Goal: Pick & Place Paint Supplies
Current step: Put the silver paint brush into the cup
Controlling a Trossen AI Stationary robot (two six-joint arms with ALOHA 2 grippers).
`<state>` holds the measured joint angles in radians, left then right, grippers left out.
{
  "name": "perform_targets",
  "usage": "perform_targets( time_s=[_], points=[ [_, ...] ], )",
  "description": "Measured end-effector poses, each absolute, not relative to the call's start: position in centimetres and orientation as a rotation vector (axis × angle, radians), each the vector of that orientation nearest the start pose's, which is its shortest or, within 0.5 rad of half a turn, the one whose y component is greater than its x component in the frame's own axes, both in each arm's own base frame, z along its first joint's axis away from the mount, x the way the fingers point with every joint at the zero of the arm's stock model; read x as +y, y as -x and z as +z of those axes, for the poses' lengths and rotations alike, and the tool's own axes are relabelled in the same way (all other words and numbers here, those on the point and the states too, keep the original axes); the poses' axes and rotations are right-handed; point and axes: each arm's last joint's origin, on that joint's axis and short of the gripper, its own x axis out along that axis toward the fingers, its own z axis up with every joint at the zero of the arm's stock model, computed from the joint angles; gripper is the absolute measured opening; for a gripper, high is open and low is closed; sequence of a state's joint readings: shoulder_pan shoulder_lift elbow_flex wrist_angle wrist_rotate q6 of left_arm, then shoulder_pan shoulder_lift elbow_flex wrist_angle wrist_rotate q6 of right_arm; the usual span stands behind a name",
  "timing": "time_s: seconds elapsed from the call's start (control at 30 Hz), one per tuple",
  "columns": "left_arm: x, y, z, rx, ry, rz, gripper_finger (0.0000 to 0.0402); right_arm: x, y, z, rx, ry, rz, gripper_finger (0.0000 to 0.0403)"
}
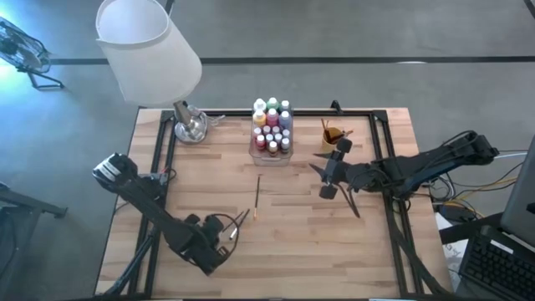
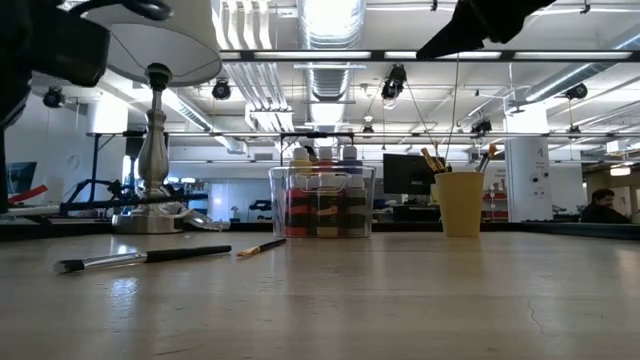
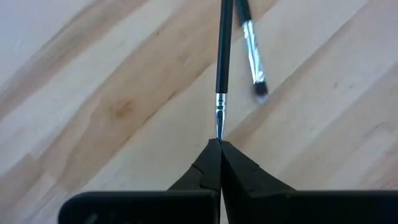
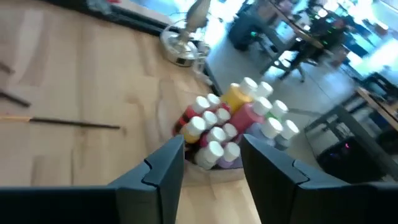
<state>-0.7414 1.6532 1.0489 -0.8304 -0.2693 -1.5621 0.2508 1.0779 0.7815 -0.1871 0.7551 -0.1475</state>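
My left gripper (image 3: 219, 144) is at the table's near left (image 1: 232, 226), shut on a thin black-handled paintbrush (image 3: 222, 56). A second dark brush with a fuller head (image 3: 252, 50) lies flat on the wood just beyond it (image 2: 150, 256). A thin brush with a wood-coloured end (image 1: 257, 196) lies mid-table. Paint bottles with white caps (image 1: 272, 125) stand packed in the clear box (image 2: 322, 200) at the far middle. My right gripper (image 4: 212, 143) hangs open in the air to the right of the box (image 1: 322, 177), nothing between its fingers. My left gripper pinches the thin brush at its very tip, just past the silver ferrule (image 3: 219, 127), between the free ends of its two fingers. The fingers come steeply from above. The handle runs straight on away from them, and its far end leaves the picture.
A yellow cup (image 1: 333, 135) holding several brushes stands right of the box. A lamp with a white shade (image 1: 149, 46) and a metal base (image 1: 191, 125) stands at the far left corner. A black frame (image 1: 384, 167) runs along the table's edges. Bare wood lies in the near middle.
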Motion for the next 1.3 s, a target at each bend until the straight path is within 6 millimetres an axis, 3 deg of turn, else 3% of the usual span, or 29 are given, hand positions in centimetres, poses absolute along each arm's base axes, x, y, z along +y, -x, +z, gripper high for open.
perform_targets(
  time_s=[0.17, 0.33, 0.57, 0.73, 0.87, 1.07, 1.3],
  points=[
    [-18.6, -21.7, 18.8, 1.102, 0.615, 0.609, 0.0, 5.1, -23.0, 27.3, 0.495, 0.44, -0.322, 0.0162],
    [-18.2, -21.7, 18.9, 1.006, 0.624, 0.575, 0.0, 8.3, -23.9, 25.0, 0.554, 0.603, -0.202, 0.0151],
    [-16.5, -23.4, 18.6, 0.791, 0.739, 0.359, 0.0, 13.5, -24.9, 21.9, 0.556, 0.918, -0.321, 0.0135],
    [-13.6, -24.8, 18.5, 0.602, 0.859, 0.166, 0.0, 17.0, -26.0, 20.7, 0.574, 1.156, -0.45, 0.0147],
    [-11.0, -26.0, 18.8, 0.464, 0.919, 0.047, 0.0, 19.3, -27.8, 20.0, 0.607, 1.294, -0.456, 0.0165],
    [-7.9, -27.8, 19.1, 0.398, 0.892, -0.012, 0.0, 21.1, -30.7, 19.7, 0.684, 1.471, -0.521, 0.0182],
    [-7.0, -29.1, 21.0, 0.366, 0.837, -0.123, 0.0, 21.9, -32.3, 19.5, 0.739, 1.6, -0.488, 0.0178]
  ],
)
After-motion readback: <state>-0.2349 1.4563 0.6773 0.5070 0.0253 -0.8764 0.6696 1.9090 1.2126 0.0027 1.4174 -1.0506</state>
